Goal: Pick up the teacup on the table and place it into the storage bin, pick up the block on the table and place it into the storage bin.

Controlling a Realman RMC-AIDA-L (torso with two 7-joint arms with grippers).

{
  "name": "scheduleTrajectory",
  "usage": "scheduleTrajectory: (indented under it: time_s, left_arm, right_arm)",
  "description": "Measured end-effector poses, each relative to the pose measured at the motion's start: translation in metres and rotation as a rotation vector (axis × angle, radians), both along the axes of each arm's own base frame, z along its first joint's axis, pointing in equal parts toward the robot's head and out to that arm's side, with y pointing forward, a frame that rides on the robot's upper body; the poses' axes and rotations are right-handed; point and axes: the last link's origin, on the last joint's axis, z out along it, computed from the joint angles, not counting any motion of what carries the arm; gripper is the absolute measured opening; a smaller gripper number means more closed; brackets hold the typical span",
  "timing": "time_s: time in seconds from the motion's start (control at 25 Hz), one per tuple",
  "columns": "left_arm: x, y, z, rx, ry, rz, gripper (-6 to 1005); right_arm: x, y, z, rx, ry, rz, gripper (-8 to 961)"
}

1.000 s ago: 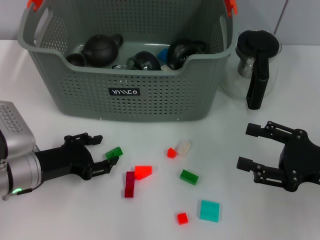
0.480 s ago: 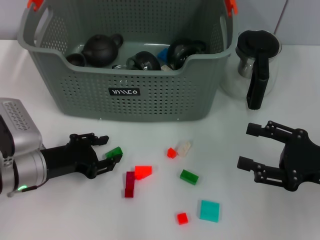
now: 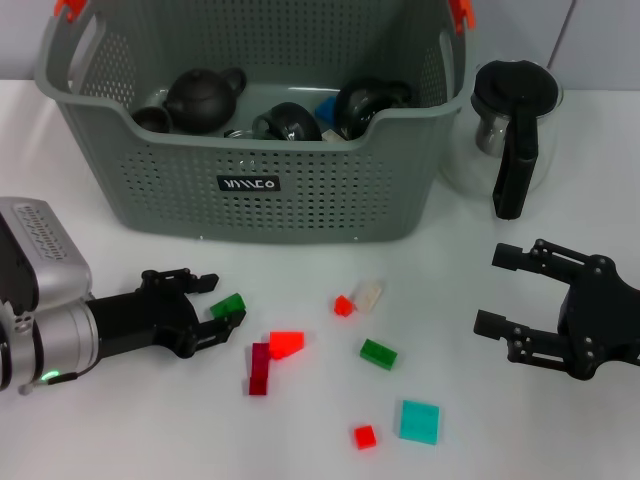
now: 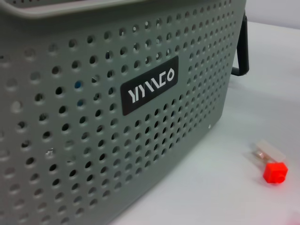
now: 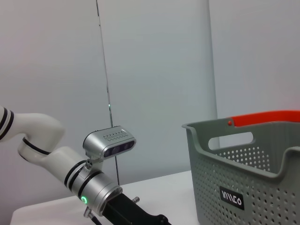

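A grey-green storage bin (image 3: 250,190) stands at the back of the white table (image 3: 120,420) with dark teaware inside; no teacup shows on the table itself. Several small blocks lie in front of it: a green block (image 3: 228,305), a red wedge (image 3: 286,344), a dark red bar (image 3: 260,368), a small red cube (image 3: 343,306) and a clear piece (image 3: 368,294). My left gripper (image 3: 210,303) lies low on the table, open, its fingertips on either side of the green block's near end. To the right my right gripper (image 3: 492,292) hovers open and holds nothing.
A glass jug with a black handle (image 3: 512,130) stands right of the bin. Another green block (image 3: 378,353), a teal square (image 3: 419,421) and a red cube (image 3: 364,436) lie nearer the front. The left wrist view shows the bin wall (image 4: 93,140), the red cube (image 4: 274,172) and the clear piece (image 4: 267,152).
My left gripper has slid a little to the right, closing in on the green block. The right arm and the blocks have stayed put.
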Motion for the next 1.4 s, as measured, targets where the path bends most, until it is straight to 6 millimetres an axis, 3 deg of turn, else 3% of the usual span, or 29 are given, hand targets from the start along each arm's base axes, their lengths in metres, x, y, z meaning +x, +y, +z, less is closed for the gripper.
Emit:
scheduleTrajectory:
  time_s: [0.24, 0.76, 0.96, 1.28, 1.32, 1.4]
  left_arm:
    - [-0.002, 0.002, 0.001, 0.001, -0.007, 0.036, 576]
    - [-0.001, 0.002, 0.006, -0.033, -0.013, 0.061, 209]
    - [0.001, 0.0, 0.008, -0.04, -0.026, 0.049, 209]
    - [0.012, -0.008, 0.037, -0.073, -0.145, -0.003, 208]
    - [0.027, -0.015, 0.065, -0.118, -0.243, -0.071, 208]
    - [0.038, -0.013, 0.084, -0.12, -0.288, -0.108, 208]
  right_arm:
    - [0.0, 0.0, 0.0, 0.002, 0.0, -0.002, 824]
    - [0.001, 0.0, 0.001, 0.003, -0.001, -0.004, 824]
    - [0.001, 0.0, 0.001, 0.002, -0.001, -0.004, 824]
    - [0.001, -0.001, 0.001, -0.001, 0.002, -0.001, 824]
    - [0.0, -0.001, 0.001, -0.001, 0.002, 0.0, 824]
    - [0.0, 0.0, 0.001, -0.001, 0.002, 0.004, 824]
